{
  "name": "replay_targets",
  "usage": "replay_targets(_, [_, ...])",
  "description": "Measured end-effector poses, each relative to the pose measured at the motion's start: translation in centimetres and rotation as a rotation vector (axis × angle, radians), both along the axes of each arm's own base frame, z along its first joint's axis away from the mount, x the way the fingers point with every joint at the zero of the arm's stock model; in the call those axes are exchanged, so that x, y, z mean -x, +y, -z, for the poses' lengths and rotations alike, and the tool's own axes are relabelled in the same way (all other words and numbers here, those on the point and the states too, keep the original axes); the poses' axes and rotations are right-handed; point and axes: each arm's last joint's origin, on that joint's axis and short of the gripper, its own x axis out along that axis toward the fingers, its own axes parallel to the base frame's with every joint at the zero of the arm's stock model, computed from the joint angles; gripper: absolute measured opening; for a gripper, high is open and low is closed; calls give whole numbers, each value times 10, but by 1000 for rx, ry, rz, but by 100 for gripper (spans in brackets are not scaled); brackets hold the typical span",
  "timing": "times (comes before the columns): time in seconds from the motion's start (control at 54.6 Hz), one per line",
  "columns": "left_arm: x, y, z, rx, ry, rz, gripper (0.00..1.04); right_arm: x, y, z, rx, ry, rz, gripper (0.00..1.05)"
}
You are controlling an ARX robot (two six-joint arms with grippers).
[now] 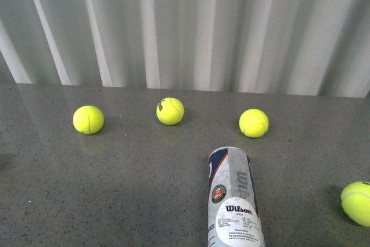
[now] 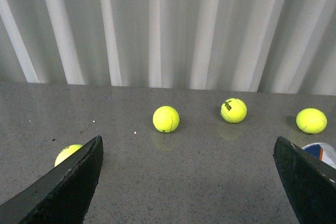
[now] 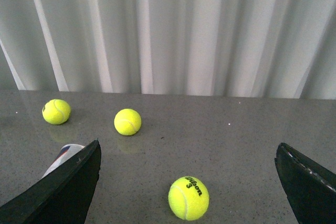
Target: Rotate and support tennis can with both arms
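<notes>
Grey speckled tabletop (image 1: 115, 189), white pleated curtain (image 1: 173, 27) behind. On it the tennis can (image 1: 234, 201) lies on its side, lower centre-right of the front frame, running off the bottom edge. Its label hides the inside; contents cannot be told. Row of three tennis balls (image 1: 170, 111) across mid-frame, well apart from the can; fourth ball (image 1: 357, 203) at the right edge. Bare tabletop fills the lower left. Fingers of left tool (image 2: 188, 145) spread wide, gripping nothing; right tool (image 3: 189, 148) likewise.
</notes>
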Motion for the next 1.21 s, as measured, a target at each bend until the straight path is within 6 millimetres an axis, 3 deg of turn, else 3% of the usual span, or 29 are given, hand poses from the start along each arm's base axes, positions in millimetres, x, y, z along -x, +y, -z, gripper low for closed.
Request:
replay_targets(0.293, [0,0,0,0,0,0,98,0,0,1,12,16,-10,98])
replay_targets(0.329, [0,0,0,0,0,0,98,-2,-1,-3,54,82,-51,97])
replay_targets(0.384, [0,0,0,0,0,0,98,-11,-5,-25,71,71,-41,97])
replay_targets(0.458, [0,0,0,0,0,0,98,-34,-12,-63,71,-38,31,98])
replay_targets(0.494, [0,0,0,0,0,0,98,-56,-18,-82,22,-75,73,98])
replay_targets(0.567, [0,0,0,0,0,0,98,-107,-25,-97,-84,-1,141,98])
replay_targets(0.604, [0,0,0,0,0,0,98,-137,-26,-93,-138,92,123,97])
replay_targets(0.696, [0,0,0,0,0,0,98,-184,-19,-71,-183,292,91,98])
replay_targets(0.787, [0,0,0,0,0,0,98,-233,6,-35,-176,549,30,98])
replay_targets(0.842, [0,0,0,0,0,0,98,-249,26,-15,-151,676,-17,97])
replay_targets(0.988, [0,0,0,0,0,0,98,-253,69,5,-83,816,-132,98])
replay_targets(1.208, [0,0,0,0,0,0,98,-242,101,14,-27,906,-249,97])
